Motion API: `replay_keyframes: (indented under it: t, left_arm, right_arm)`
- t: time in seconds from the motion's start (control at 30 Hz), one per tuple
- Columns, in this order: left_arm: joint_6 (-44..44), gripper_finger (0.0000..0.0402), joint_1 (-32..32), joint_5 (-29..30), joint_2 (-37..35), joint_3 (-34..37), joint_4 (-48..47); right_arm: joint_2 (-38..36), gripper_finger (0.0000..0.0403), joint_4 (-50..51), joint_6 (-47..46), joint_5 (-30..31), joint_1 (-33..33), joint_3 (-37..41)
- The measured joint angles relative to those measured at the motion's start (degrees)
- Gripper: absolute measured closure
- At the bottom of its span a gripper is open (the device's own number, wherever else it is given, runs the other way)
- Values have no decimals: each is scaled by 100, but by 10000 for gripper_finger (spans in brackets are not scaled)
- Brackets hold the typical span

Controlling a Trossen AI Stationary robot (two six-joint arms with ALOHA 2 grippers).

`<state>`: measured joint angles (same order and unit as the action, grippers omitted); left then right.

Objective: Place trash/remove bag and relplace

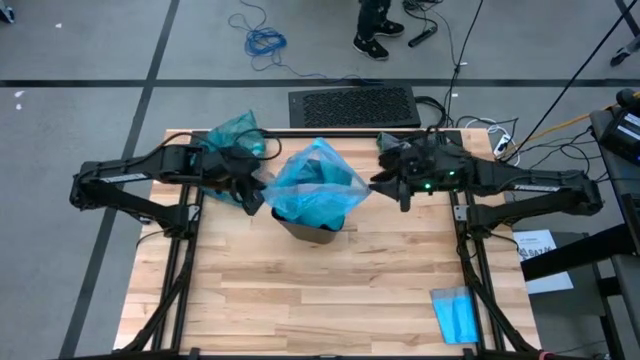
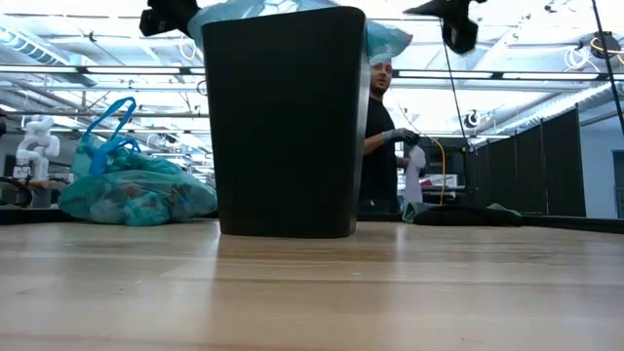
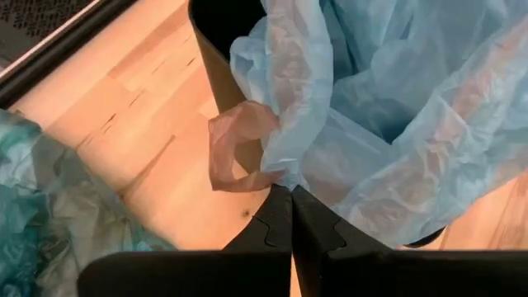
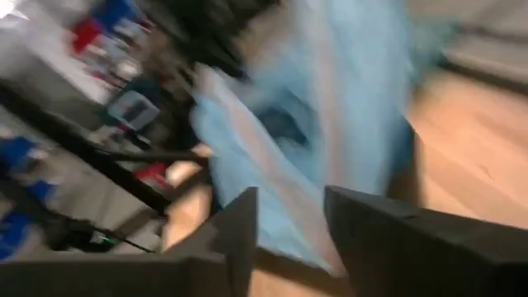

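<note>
We see the sky-blue bag (image 1: 318, 185) draped over the black bin (image 2: 284, 122) at the middle of the bench (image 1: 330, 290). The left gripper (image 3: 290, 191) is at the bin's left side, its fingers pressed together on the bag's edge. The right gripper (image 4: 290, 216), at the bin's right, has its fingers spread beside the plastic. The filled teal bag (image 2: 132, 190) lies at the bench's far left.

Two dark jointed arms (image 1: 120, 185), green light on one.
</note>
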<state>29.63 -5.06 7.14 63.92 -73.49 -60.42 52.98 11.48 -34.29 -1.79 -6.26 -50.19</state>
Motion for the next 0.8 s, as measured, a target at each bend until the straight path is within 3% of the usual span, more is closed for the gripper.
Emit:
replay_keyframes:
  t: [0.1, 0.23, 0.57, 0.8]
  left_arm:
    - [-11, 401, 0, 32, -26, 0, 83]
    - [-163, 401, 0, 39, -92, 0, 398]
    - [-300, 401, -15, 42, -233, -9, -391]
    - [-294, 401, -15, 42, -456, -9, -405]
  right_arm:
    - [-34, 229, -602, 237, 49, 0, -22]
    - [228, 234, -446, 493, 302, -53, -350]
    - [1299, 317, 778, 1215, 295, -81, -1876]
    - [2035, 396, 851, 1532, -28, -93, -2495]
